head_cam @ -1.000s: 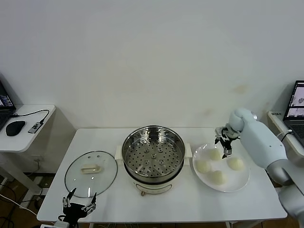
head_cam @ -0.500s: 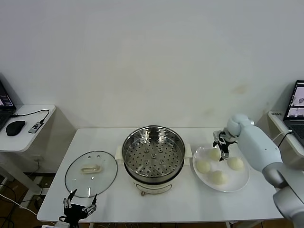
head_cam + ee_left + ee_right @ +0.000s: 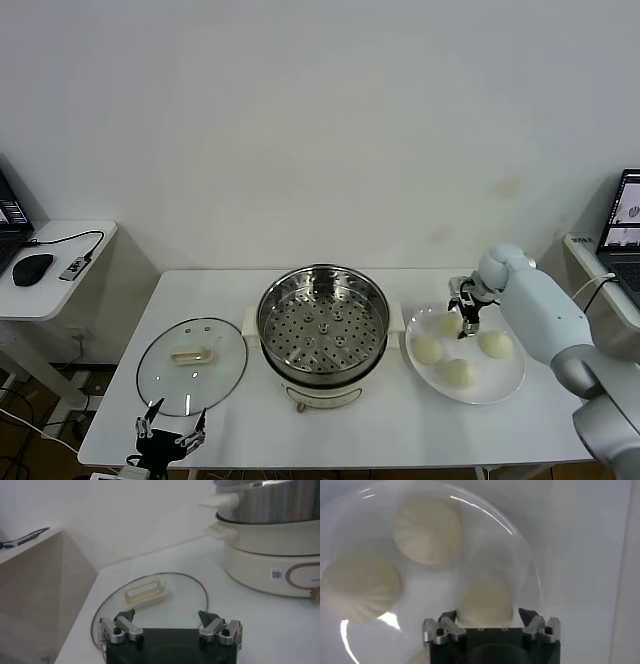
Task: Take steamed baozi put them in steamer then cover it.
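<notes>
Bun [image 3: 485, 604] position was what everything hinged on: the nearest baozi sat right in front of the right hand [image 3: 467, 318], between its spread fingers, on the white plate [image 3: 500, 385]. Fingers looked partly open, nothing gripped yet. Three more buns were crowded close around it, so a bump seemed possible. The steamer [image 3: 322, 322] was found empty, toward the robot's left of the plate. The left hand [image 3: 170, 625] was parked open at the bench edge by the cover [image 3: 192, 364].

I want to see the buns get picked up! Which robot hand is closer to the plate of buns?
Right. The right gripper hovers over the plate of baozi; the left gripper waits near the glass lid.
</notes>
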Controlling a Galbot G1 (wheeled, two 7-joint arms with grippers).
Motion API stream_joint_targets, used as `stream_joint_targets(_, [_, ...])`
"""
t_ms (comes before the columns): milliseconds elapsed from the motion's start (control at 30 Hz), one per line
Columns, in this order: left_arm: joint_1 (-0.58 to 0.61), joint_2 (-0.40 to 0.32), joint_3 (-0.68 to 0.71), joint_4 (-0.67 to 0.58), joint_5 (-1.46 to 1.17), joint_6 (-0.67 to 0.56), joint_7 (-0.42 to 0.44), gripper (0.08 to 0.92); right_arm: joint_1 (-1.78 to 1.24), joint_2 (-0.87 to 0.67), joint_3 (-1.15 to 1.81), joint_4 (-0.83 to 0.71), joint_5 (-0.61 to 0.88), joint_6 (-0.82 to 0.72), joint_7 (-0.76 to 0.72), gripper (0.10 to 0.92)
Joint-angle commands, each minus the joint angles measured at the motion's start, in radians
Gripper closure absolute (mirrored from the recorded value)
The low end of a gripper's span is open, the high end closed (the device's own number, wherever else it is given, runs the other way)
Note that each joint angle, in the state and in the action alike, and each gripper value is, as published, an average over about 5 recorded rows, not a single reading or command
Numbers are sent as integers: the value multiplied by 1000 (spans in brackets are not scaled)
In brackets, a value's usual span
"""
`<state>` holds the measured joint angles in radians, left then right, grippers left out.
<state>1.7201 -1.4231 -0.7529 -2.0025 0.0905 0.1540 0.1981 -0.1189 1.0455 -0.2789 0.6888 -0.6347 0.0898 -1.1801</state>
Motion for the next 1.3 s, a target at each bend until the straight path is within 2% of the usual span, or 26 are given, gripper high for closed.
stream_joint_targets(33, [0,0,2,-2,1,0,-1,177,0,-8,4,11,12,-7,4,371])
stream_joint_targets(300, [-10,-7,19,4,5,1,-2,177,82,-107,-80,146,131,-40,-53,389])
stream_joint_targets(467, [-7,-6,21,-5,20,10,-7,177,256,-142,-222,236,322,-84,-100,389])
stream_joint_targets(600, [11,-3,10,-32,27,26,-13,177,419,-97,-339,247,465,-119,-151,389])
stream_joint_targets(700, [22,-3,4,-44,26,25,-20,177,501,-10,-378,200,508,-97,-184,389])
stream_joint_targets(900, [23,-18,-1,-57,21,24,-35,177,576,188,-379,67,503,104,-235,395])
stream_joint_targets(1067, [33,-21,-3,-59,2,25,-44,177,571,330,-360,-78,519,524,-252,395])
stream_joint_targets(1300, [55,-20,-19,-51,0,24,-46,177,538,393,-374,-30,461,720,-251,391])
